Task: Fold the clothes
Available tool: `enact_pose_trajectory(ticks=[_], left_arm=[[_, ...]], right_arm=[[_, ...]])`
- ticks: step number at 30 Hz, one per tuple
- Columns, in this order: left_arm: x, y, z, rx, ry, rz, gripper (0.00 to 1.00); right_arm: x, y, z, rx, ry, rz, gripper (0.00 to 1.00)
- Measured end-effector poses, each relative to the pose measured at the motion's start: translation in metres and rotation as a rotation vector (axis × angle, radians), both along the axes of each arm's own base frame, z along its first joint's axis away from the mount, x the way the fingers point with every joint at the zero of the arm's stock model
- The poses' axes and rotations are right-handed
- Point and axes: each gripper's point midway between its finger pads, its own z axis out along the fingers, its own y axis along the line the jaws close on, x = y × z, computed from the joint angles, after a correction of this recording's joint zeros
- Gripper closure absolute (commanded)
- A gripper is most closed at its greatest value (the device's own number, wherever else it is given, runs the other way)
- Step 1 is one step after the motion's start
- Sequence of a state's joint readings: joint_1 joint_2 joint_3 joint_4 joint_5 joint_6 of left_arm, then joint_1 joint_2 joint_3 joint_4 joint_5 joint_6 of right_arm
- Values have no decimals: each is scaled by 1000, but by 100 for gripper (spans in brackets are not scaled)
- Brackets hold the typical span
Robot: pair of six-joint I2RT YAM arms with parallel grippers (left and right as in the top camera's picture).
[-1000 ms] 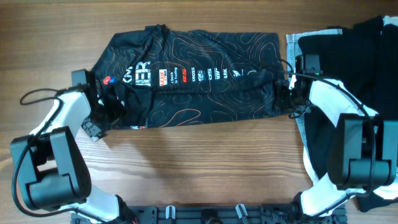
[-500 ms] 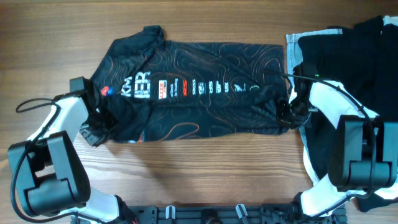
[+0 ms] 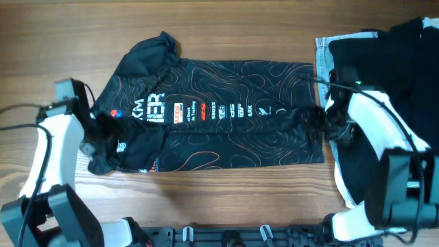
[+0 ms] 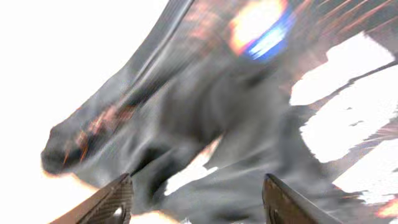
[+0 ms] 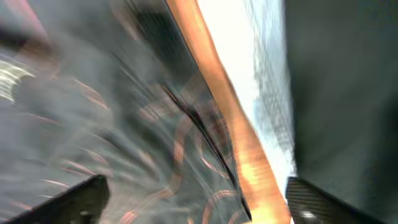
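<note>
The clothes, a black jersey (image 3: 219, 130) with small logos and orange contour lines, lie spread flat across the middle of the table. Its collar end bunches at the left and its hem is at the right. My left gripper (image 3: 96, 130) sits over the left sleeve edge. In the left wrist view its jaws (image 4: 196, 202) stand apart above blurred black cloth (image 4: 236, 124), so it is open. My right gripper (image 3: 317, 120) is at the hem's right edge. Its jaws (image 5: 199, 202) are wide open over the jersey's edge (image 5: 124, 124).
A plain black garment (image 3: 391, 68) lies on a pale blue-grey cloth (image 3: 321, 51) at the right, just beside the jersey's hem and under the right arm. The wooden table (image 3: 206, 27) shows bare behind the jersey. The left arm's cable (image 3: 20, 110) loops at the far left.
Both grippers shut on the jersey's ends, pulled it toward the front edge and spread it, then opened and let go. The left arm swung outward to the left.
</note>
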State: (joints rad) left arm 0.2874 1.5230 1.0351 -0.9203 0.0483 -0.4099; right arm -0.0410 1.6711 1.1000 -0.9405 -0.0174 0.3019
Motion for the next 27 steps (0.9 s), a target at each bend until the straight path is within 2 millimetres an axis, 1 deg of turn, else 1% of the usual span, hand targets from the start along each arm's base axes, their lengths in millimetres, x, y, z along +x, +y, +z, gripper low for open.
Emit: enact_pose_trajectory(ticks=[2,3,4,5,6,7,8,9,10,12,13,14,15,16,18,19,20,21,22,23,24,25,27], left_arm=[[39,1,25,24,-146,-55,33],[56,0,36,38,-211,-80,33],[79,-3,51,59,-301,-117,34],[102,-7,65,78,-395,-156,34],[114,-11,72,88,-437,-182,34],[132,-14,79,105,-499,-213,29],[146,-17,81,115,-532,-243,24],[158,-20,78,122,-543,-274,18],[170,-24,70,120,-539,-303,14],[194,-25,45,116,-499,-349,14],[201,-23,35,117,-484,-362,14],[215,-22,21,113,-467,-381,14],[223,-21,13,113,-463,-391,15],[237,-21,-4,107,-446,-411,15],[248,-20,-26,102,-428,-428,18],[254,-20,-36,105,-433,-437,20],[259,-21,-44,106,-437,-445,25],[260,-23,-54,104,-427,-456,28],[260,-27,-60,99,-421,-461,29],[263,-30,-61,106,-427,-474,30],[265,-36,-61,103,-432,-488,34],[267,-41,-62,105,-432,-501,41],[271,-54,-63,107,-442,-530,90]], right_arm=[[20,-1,23,-4,-96,1,0],[27,-1,32,-5,-130,2,1],[32,-1,40,-7,-156,4,1],[35,-1,46,-8,-175,5,1],[35,-1,47,-7,-178,12,0],[34,0,47,-3,-176,16,0],[34,0,47,-1,-175,20,0],[33,1,47,3,-172,21,0],[32,1,46,6,-165,22,0],[30,3,46,14,-157,23,0],[29,4,46,19,-153,24,0],[28,4,46,23,-153,24,0],[28,5,46,29,-150,25,0],[27,7,46,36,-148,26,0],[27,9,46,47,-149,27,0],[28,10,46,54,-150,28,0],[28,11,46,60,-151,29,0],[28,11,47,63,-154,30,0],[29,11,47,63,-157,30,0],[30,12,47,67,-163,31,0],[32,12,47,69,-169,31,0],[33,12,48,69,-173,31,1],[36,12,48,69,-186,32,9]])
